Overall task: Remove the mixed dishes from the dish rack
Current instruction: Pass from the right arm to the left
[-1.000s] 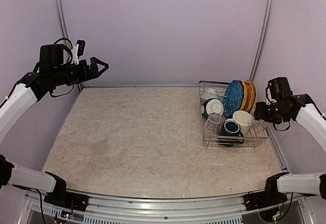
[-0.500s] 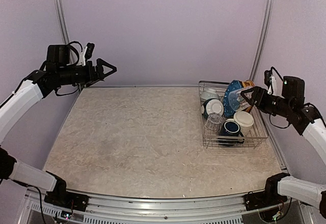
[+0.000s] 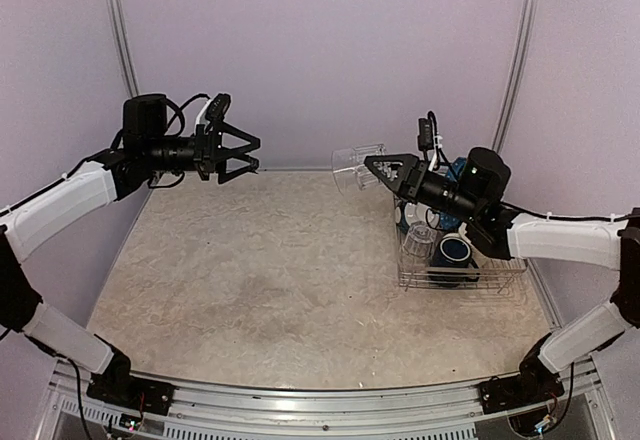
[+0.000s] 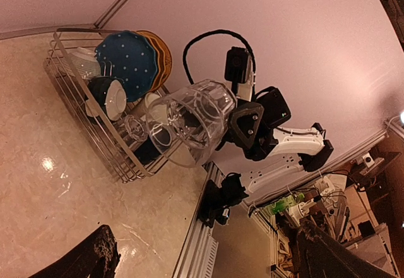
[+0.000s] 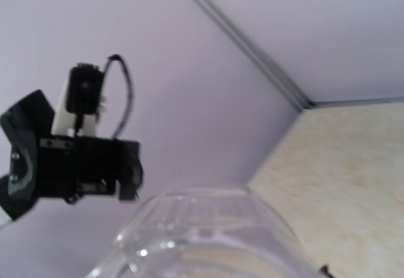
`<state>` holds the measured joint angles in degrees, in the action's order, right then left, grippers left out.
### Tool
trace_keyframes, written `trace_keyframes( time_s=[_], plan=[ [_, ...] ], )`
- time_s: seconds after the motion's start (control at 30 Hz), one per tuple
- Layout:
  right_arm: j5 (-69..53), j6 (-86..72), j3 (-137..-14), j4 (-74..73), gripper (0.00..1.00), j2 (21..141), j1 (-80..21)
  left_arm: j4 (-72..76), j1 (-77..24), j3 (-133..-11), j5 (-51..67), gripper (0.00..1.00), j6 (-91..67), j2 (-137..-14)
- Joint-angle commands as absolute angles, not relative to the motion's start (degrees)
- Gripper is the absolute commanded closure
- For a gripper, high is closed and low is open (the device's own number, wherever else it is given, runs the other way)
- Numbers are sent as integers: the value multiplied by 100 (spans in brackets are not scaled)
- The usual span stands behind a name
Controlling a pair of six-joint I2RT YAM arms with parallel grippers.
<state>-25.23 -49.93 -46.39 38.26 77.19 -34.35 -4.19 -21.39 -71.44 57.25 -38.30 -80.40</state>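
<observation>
One glass tumbler (image 3: 350,164) (sideways) in right pincer (image 3: 376,173), left pincer (image 3: 256,156) gaping

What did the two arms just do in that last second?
The right gripper lifted a clear glass tumbler out of the dish rack, then carried it out to the left, and now holds it on its side in the air. The left gripper, open and empty, moved right toward it. The rack, the dark blue mug and a second glass stayed put.
</observation>
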Motion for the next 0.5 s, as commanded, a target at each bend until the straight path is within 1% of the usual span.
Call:
trace_keyframes(
  time_s=[0.0, 0.1, 0.33, 0.47],
  plan=[
    [-2372, -5183, -5394, 5491, 100, 8494, -3857, 460, -2247, -6923, 6250, 6, -4289, -8109],
    [-2378, -5249, -5862, 5669, 100, 9109, -4095, 617, -2256, -6896, 6326, 9, -4441, -8213],
    [-2553, -5868, -6534, 6490, 100, 10208, -4377, 937, -2311, -6805, 6437, 15, -4671, -8334],
    [-2633, -6069, -6838, 6715, 100, 10608, -4498, 1013, -2316, -6781, 6454, 22, -4708, -8353]
  ],
)
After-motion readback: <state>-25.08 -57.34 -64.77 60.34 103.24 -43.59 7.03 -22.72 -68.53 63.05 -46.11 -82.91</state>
